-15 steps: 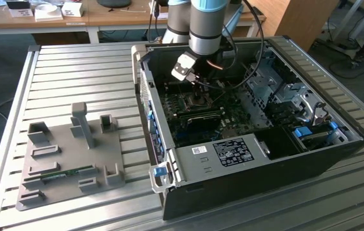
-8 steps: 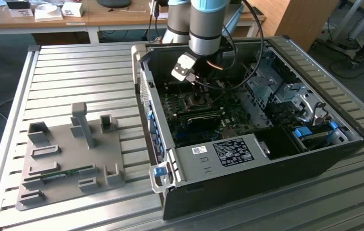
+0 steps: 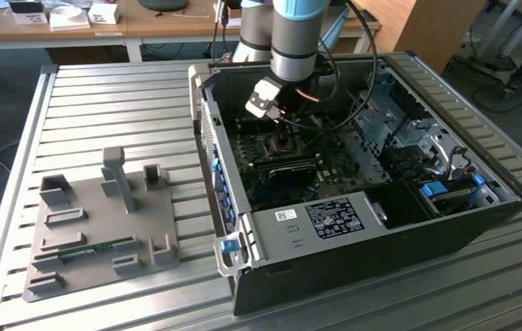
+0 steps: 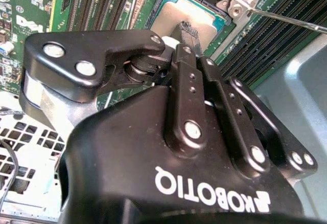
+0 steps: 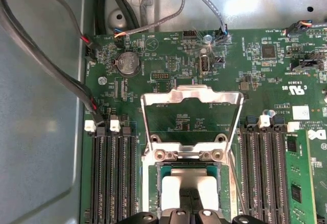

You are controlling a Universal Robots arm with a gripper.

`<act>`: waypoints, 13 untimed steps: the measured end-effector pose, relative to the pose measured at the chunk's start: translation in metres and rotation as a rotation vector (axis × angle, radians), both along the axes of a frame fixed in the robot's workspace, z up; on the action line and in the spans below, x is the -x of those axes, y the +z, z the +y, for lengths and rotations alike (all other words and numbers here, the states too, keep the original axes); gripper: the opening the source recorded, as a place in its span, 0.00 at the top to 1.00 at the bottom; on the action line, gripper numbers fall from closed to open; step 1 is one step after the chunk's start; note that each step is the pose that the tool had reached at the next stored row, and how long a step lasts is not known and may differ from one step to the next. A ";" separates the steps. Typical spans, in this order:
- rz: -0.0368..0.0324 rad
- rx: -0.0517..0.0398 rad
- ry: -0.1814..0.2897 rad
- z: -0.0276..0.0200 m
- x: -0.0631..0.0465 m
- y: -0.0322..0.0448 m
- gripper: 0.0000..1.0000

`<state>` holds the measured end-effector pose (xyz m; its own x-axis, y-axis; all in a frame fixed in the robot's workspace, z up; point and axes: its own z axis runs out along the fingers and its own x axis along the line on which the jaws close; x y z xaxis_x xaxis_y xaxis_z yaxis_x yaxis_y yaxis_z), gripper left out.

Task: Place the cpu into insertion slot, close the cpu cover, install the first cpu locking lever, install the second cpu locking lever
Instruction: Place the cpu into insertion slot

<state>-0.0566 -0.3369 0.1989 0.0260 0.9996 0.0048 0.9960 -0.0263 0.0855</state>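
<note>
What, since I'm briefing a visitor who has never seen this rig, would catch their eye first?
In the exterior view, the arm reaches down into the open computer case on the slatted table. In the first wrist view, the cpu cover stands swung open beside the insertion slot, where the silvery cpu lies under the gripper.

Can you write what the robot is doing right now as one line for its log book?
gripper: shut, tip at cpu | cpu: lying in insertion slot | cpu cover: open, standing up
</note>
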 end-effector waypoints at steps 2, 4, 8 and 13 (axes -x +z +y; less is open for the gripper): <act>-0.0004 -0.0004 0.000 0.0001 0.000 -0.0004 0.89; -0.0008 -0.0009 0.000 0.0002 0.000 -0.0006 0.89; -0.0008 -0.0008 0.000 0.0002 0.000 -0.0007 0.89; -0.0015 -0.0021 0.000 0.0004 0.000 0.0029 0.89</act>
